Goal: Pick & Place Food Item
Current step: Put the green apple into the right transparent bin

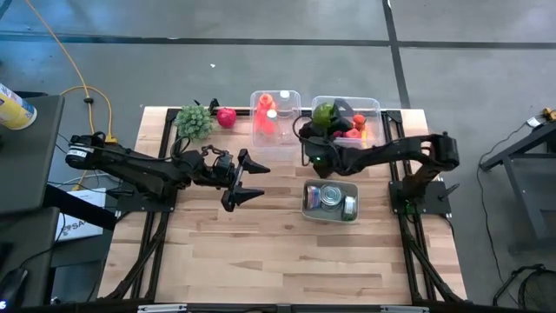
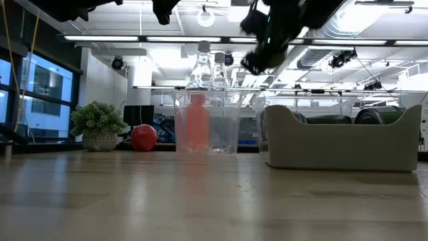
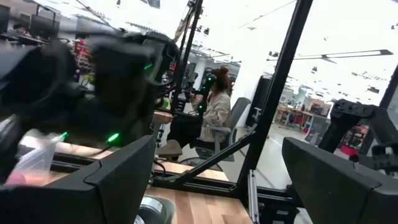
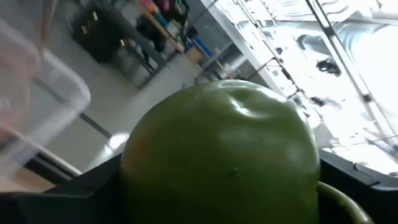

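your right tool (image 1: 318, 130) is clamped on the green pepper (image 1: 324, 113) above the clear food bin (image 1: 372, 106); bottle bin (image 1: 276, 97) just beside, grey can tray (image 1: 306, 202) near. left tool (image 1: 249, 181) waits mid-table (image 1: 261, 252), fingers apart.

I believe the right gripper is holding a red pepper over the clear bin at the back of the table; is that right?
Not quite: the pepper is green, not red, as the right wrist view shows close up. The right gripper does hold it over the clear bin at the back of the table.
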{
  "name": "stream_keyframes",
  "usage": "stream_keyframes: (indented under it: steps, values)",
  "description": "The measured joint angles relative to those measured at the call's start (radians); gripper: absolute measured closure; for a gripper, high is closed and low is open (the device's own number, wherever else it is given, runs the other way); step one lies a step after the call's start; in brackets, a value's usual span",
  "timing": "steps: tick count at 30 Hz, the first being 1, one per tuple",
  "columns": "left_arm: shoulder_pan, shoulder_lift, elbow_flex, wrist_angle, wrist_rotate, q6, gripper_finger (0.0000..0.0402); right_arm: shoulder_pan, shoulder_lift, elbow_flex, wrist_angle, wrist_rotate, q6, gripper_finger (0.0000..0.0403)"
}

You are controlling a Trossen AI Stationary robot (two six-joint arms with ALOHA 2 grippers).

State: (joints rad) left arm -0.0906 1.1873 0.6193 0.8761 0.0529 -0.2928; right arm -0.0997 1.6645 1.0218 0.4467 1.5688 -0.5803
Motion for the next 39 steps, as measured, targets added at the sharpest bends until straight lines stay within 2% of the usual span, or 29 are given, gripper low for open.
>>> stream_keyframes:
  steps: [8,13,15,17,19,22,24,26,33,37,39]
  values:
    - [0.000,0.000,0.000,-0.026,0.006,-0.012,0.0059,0.087,-0.154,-0.058,-0.053,0.000,0.063,0.0060]
    - [0.000,0.000,0.000,-0.101,0.006,-0.012,0.0059,0.071,-0.272,-0.167,-0.058,-0.004,0.156,0.0060]
    - [0.000,0.000,0.000,-0.106,0.006,-0.013,0.0059,0.053,-0.326,-0.221,-0.055,-0.043,0.221,0.0060]
    - [0.000,0.000,0.000,-0.108,0.006,-0.015,0.0059,0.034,-0.382,-0.279,-0.064,-0.131,0.304,0.0060]
    - [0.000,0.000,0.000,-0.108,0.007,-0.015,0.0059,0.016,-0.437,-0.328,-0.098,-0.294,0.411,0.0060]
    - [0.000,0.000,0.000,-0.109,0.008,-0.011,0.0059,-0.028,-0.508,-0.386,-0.165,-0.598,0.565,0.0060]
    - [0.001,0.000,0.000,-0.109,0.008,-0.011,0.0059,-0.063,-0.535,-0.411,-0.174,-0.702,0.593,0.0060]
    - [0.002,0.000,0.000,-0.109,0.008,-0.011,0.0059,-0.089,-0.547,-0.424,-0.175,-0.702,0.591,0.0060]
    - [0.008,0.000,0.000,-0.112,-0.005,-0.011,0.0059,-0.162,-0.551,-0.426,-0.175,-0.544,0.545,0.0060]
    - [0.018,0.000,0.000,-0.113,-0.005,-0.011,0.0059,-0.172,-0.549,-0.426,-0.185,-0.533,0.531,0.0060]
    - [0.023,0.000,0.000,-0.113,-0.005,-0.011,0.0059,-0.172,-0.541,-0.426,-0.184,-0.573,0.523,0.0060]
